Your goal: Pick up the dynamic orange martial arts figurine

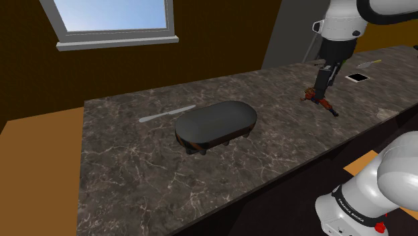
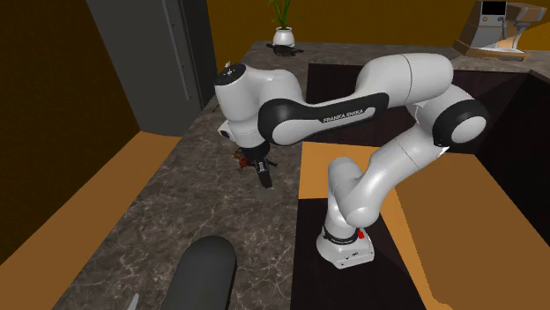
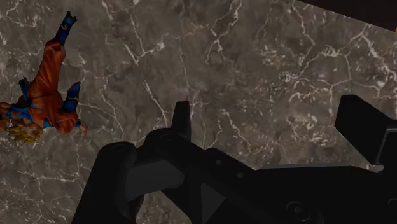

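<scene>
Figurine point(image 3: 48, 95), orange-suited with blue trim and yellow hair, lies flat on the dark marbled counter point(image 1: 134, 174), toward the shoulder view's right end. Gripper point(image 3: 270, 121) hangs low just beside it, its 2 fingers spread with only bare stone between them, so nothing is grasped. Judgement: the spread suits straddling the torso, but the hand must first shift sideways over it. A dark oval dish point(image 1: 216, 125) sits well apart.
</scene>
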### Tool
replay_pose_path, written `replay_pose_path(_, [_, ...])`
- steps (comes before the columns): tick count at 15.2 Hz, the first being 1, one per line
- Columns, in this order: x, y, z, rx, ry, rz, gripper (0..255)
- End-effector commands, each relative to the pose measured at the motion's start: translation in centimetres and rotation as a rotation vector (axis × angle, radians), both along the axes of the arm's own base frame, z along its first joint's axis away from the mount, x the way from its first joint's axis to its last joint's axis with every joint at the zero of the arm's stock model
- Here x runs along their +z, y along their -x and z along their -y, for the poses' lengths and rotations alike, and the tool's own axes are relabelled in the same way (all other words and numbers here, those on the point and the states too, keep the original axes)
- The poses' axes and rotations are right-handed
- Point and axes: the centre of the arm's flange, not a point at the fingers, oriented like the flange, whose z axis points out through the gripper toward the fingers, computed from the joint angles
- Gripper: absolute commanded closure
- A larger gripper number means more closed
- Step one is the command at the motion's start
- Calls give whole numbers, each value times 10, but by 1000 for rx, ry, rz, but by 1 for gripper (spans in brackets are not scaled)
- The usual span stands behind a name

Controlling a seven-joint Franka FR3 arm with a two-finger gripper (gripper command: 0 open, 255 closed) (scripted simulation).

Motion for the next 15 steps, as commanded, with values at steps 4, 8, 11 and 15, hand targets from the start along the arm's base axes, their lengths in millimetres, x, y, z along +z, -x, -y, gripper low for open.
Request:
replay_pose_path(4, [-17, 7, 35, -18, 5, 44, 0])
replay_pose_path(8, [-39, 16, 82, -42, 12, 103, 0])
replay_pose_path(11, [-56, 23, 117, -61, 17, 148, 0])
replay_pose_path(15, [-79, 32, 164, -85, 24, 207, 0])
